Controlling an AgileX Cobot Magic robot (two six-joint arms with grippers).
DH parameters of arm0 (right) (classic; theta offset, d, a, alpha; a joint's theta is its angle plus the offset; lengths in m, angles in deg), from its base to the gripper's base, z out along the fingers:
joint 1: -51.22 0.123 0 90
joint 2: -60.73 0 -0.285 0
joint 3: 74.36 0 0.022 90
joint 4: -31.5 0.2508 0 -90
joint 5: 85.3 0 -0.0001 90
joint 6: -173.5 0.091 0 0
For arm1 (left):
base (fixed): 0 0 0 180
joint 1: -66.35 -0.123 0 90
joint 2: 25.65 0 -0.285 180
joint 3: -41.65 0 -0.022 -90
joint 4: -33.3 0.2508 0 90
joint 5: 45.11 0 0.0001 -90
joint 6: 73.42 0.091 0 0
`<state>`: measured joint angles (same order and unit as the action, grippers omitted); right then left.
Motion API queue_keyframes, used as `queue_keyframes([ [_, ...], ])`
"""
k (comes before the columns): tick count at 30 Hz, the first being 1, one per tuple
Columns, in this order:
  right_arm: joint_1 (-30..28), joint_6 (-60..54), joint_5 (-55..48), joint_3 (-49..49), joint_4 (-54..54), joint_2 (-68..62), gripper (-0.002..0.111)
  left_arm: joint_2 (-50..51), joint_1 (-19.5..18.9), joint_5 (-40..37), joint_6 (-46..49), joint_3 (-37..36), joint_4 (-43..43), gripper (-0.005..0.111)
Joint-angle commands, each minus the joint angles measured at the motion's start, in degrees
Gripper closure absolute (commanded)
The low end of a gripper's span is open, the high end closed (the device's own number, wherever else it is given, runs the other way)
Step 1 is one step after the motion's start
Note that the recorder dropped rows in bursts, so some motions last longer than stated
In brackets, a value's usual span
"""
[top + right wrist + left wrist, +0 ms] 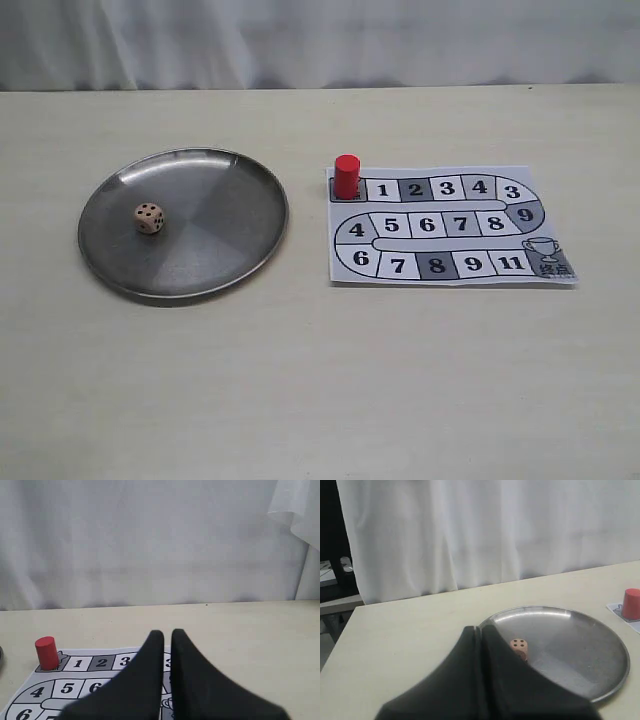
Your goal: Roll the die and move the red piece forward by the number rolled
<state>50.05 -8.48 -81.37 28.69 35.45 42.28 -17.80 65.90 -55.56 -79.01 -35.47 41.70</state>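
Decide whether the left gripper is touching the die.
Apart. The exterior view shows the die alone in the plate; the left gripper is nowhere near it.

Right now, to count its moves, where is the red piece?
In the exterior view, the red piece stands upright at the game board's top-left corner, beside square 1, right of the metal plate.

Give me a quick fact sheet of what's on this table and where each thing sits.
plate: round metal, on the left of the exterior view
die: in the plate, left of its middle, four pips up
board: flat paper right of the plate, apart from it
red piece: upright on the start square, beside square 1
left end effector: closed, empty
right end effector: closed, empty
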Motion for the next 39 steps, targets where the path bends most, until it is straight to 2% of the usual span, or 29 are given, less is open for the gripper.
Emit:
queue_keyframes([
  [1,-0.03,0.35,0.31,-0.27,0.11,0.17,0.104,-0.06,0.48,0.52,-0.05,-0.10,-0.13,0.107],
  [31,-0.03,1.01,0.48,-0.27,0.11,0.17,0.104,-0.06,0.48,0.52,-0.05,-0.10,-0.13,0.107],
  [36,-0.03,8.71,5.15,-0.27,7.08,0.17,0.104,-0.06,0.48,0.52,-0.05,-0.10,-0.13,0.107],
  [39,-0.03,8.83,10.00,-0.27,7.12,0.17,0.104,-0.06,0.48,0.52,-0.05,-0.10,-0.13,0.107],
])
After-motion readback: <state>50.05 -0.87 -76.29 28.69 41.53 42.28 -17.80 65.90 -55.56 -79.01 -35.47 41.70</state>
